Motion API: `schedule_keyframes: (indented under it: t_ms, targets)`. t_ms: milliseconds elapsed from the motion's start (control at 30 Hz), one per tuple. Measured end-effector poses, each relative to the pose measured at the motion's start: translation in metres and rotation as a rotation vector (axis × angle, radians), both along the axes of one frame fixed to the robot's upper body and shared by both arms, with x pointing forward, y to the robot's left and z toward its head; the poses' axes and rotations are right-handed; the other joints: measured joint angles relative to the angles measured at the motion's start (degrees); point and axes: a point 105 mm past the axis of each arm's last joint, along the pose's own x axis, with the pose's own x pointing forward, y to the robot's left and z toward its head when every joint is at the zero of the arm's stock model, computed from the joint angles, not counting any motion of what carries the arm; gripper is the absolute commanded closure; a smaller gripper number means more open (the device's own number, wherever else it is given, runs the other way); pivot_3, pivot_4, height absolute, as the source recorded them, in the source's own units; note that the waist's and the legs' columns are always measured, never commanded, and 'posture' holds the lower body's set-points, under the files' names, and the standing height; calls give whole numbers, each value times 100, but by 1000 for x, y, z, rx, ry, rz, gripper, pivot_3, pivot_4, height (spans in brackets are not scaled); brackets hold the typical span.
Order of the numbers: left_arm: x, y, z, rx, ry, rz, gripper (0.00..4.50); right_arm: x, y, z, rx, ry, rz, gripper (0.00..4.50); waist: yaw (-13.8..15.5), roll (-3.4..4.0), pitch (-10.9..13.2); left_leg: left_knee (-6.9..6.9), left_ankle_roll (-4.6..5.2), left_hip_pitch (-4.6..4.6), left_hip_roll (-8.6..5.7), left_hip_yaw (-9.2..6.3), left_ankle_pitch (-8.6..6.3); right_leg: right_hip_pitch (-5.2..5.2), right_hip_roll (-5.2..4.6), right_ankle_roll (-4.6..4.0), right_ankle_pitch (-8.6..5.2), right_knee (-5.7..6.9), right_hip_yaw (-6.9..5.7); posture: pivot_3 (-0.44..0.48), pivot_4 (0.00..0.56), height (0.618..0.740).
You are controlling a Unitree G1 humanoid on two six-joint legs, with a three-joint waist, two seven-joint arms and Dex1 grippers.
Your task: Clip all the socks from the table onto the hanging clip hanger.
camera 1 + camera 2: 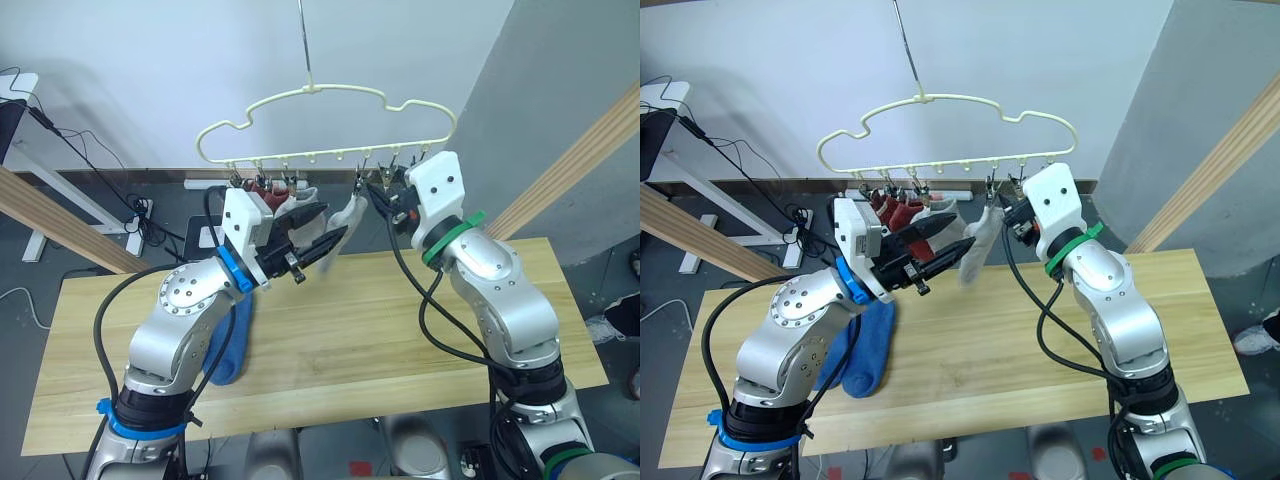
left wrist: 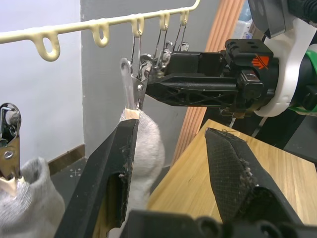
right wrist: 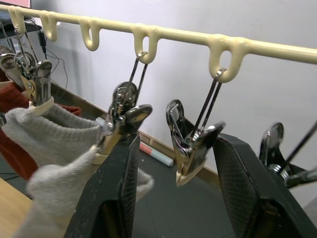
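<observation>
Head views: we see the pale yellow cloud-outlined wire clip hanger [image 1: 330, 125] hanging above the long light-wood plank table [image 1: 400, 330]. Rust-red knit socks [image 1: 895, 212] and light grey knit socks [image 1: 980, 238] hang from its clips; two blue knit ankle socks [image 1: 862, 350] lie on the table under our left arm and, we judge, remain to be clipped. Our left tool [image 1: 318, 250] is raised beside the hanging grey sock, our right tool [image 1: 385, 190] at the clips further right.

Left wrist view: the left tool [image 2: 171, 148] stands wide, holding nothing; one finger [image 2: 116, 168] lies just beside the grey sock [image 2: 146, 148], whose top edge sits in a metal clip [image 2: 132, 84]. The placement suggests steadying or releasing the sock.

Right wrist view: the right tool [image 3: 176, 171] is wide, its fingers flanking an empty metal clip [image 3: 190, 148], probably to squeeze it open. The neighbouring clip [image 3: 121, 119] grips the grey sock [image 3: 64, 163].
</observation>
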Motion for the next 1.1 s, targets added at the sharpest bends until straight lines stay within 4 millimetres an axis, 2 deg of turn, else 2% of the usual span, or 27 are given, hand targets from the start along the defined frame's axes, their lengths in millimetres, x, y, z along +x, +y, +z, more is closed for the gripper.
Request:
schedule_keyframes:
  t_ms: [267, 633, 867, 1100]
  targets:
    - [2, 0, 2, 4, -9, 3, 2129, 6, 9, 5, 46, -10, -19, 2165, -2, 1, 0, 1, 0, 0, 2, -2, 0, 0, -1, 0, 0, 2, -1, -207, 291, 740]
    - [6, 1, 1, 11, -10, 18, 2129, 14, 1, 5, 98, 3, -136, 2165, 0, 1, -1, 1, 0, 0, 2, -1, 1, 0, -10, -1, 0, 3, -1, -208, 285, 740]
    - [6, 1, 3, 11, -26, 16, 2129, 11, -4, 10, 91, -14, -171, 2165, -1, 2, -3, 1, 0, 0, 2, -1, 1, 0, -10, -1, 0, 4, -1, -208, 285, 740]
    - [6, 1, 4, 11, -28, 13, 2129, 8, 2, 7, 214, 72, -177, 2165, -6, 2, -7, 2, -1, 0, 5, -2, 1, 0, -11, -1, 1, 6, -1, -209, 280, 740]
